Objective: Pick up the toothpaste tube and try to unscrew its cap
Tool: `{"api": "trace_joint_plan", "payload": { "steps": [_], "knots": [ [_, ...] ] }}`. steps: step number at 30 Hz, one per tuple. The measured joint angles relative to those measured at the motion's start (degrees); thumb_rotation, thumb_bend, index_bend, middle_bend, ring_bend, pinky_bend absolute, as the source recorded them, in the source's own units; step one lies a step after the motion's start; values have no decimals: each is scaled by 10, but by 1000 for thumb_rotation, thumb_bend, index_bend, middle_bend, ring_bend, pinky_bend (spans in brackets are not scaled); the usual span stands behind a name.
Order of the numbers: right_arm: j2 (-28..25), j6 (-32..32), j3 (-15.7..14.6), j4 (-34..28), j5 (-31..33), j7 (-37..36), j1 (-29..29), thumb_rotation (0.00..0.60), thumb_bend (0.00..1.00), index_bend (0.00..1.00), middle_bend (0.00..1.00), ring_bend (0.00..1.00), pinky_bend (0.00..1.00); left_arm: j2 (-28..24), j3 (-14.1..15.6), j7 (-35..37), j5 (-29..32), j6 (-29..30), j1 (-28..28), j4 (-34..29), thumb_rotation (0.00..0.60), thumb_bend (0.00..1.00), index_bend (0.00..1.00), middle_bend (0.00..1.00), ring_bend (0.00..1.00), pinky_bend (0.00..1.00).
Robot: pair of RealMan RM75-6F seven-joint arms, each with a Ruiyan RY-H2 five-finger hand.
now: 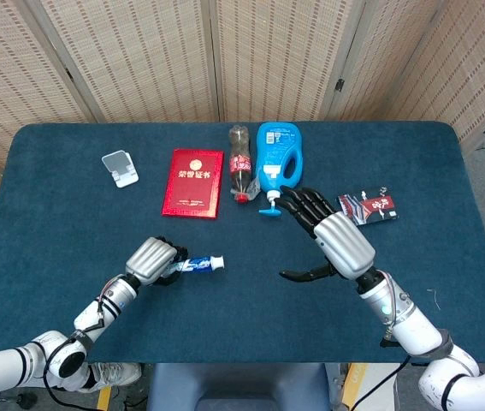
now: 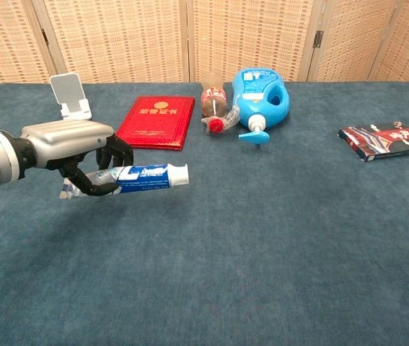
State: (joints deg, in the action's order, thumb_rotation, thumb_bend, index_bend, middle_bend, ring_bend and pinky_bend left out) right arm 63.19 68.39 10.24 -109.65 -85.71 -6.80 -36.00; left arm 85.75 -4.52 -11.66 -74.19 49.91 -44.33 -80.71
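Observation:
My left hand [image 1: 152,258] [image 2: 74,144] grips a blue and white toothpaste tube [image 1: 196,265] [image 2: 135,176] near its crimped end, low over the table at the front left. The tube lies nearly level, its white cap [image 1: 217,260] [image 2: 181,174] pointing to the right. My right hand [image 1: 332,238] hangs well to the right of the cap with its fingers spread and nothing in it. The chest view does not show the right hand.
Along the far side lie a red booklet [image 1: 194,181] [image 2: 157,122], a small cola bottle [image 1: 240,164] [image 2: 215,105] and a blue detergent jug [image 1: 277,158] [image 2: 260,96]. A white phone stand [image 1: 120,167] [image 2: 70,96] is at far left, a dark packet [image 1: 367,208] [image 2: 384,140] at right.

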Motion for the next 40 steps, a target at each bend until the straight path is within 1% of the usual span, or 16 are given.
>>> {"api": "trace_joint_plan", "payload": {
  "steps": [1, 3, 5, 8, 12, 13, 15, 17, 20, 21, 24, 28, 35, 40],
  "knots": [
    [-1, 2, -1, 1, 0, 0, 3, 141, 0, 0, 0, 0, 0, 0, -2, -17, 19, -4, -1, -5, 600, 296, 122, 302, 263, 318],
    [-4, 4, -3, 4, 2, 1, 9, 142, 0, 0, 0, 0, 0, 1, -9, -49, 63, -10, -3, -20, 600, 274, 35, 234, 213, 293],
    [-7, 6, -5, 7, 2, 1, 13, 143, 0, 0, 0, 0, 0, 0, -13, -72, 96, -13, -4, -33, 600, 266, 4, 192, 178, 276],
    [-14, 9, -6, 8, 2, 3, 20, 142, 0, 0, 0, 0, 0, -10, -20, -93, 134, -13, -4, -60, 600, 261, 0, 154, 152, 247],
    [-30, 7, -12, 10, 4, 7, 29, 147, 0, 0, 0, 0, 0, -34, -30, -85, 149, 8, 6, -87, 600, 263, 23, 159, 189, 250],
    [-34, 6, -14, 11, 6, 11, 31, 159, 0, 0, 0, 0, 0, -38, -32, -81, 149, 16, 11, -92, 600, 265, 36, 169, 200, 252],
    [-45, 3, -19, 11, 12, 25, 37, 244, 0, 0, 0, 0, 0, -53, -36, -68, 148, 41, 25, -101, 600, 266, 72, 203, 237, 256],
    [-52, 3, -25, 13, 17, 46, 44, 321, 0, 0, 0, 0, 0, -66, -38, -53, 144, 65, 40, -107, 600, 267, 103, 223, 254, 257],
    [-61, 6, -35, 17, 25, 86, 60, 456, 0, 0, 0, 0, 0, -89, -40, -25, 133, 107, 70, -111, 600, 268, 148, 256, 269, 258],
    [-64, 10, -38, 19, 27, 98, 67, 484, 0, 0, 0, 0, 0, -97, -40, -14, 127, 124, 83, -111, 600, 270, 163, 267, 274, 258],
    [-68, 30, -49, 31, 29, 117, 91, 524, 0, 0, 0, 0, 0, -115, -38, 11, 107, 168, 114, -105, 600, 271, 208, 306, 299, 258],
    [-68, 61, -62, 55, 29, 127, 125, 542, 0, 0, 0, 0, 0, -135, -30, 38, 76, 226, 159, -93, 600, 272, 251, 343, 329, 258],
    [-49, 115, -84, 97, 26, 99, 185, 545, 0, 0, 0, 0, 0, -158, -4, 60, 24, 320, 237, -86, 600, 272, 276, 348, 330, 259],
    [-35, 141, -102, 115, 17, 80, 223, 546, 0, 0, 0, 0, 0, -164, 17, 63, -14, 383, 287, -100, 600, 273, 285, 349, 330, 258]
  ]
}}
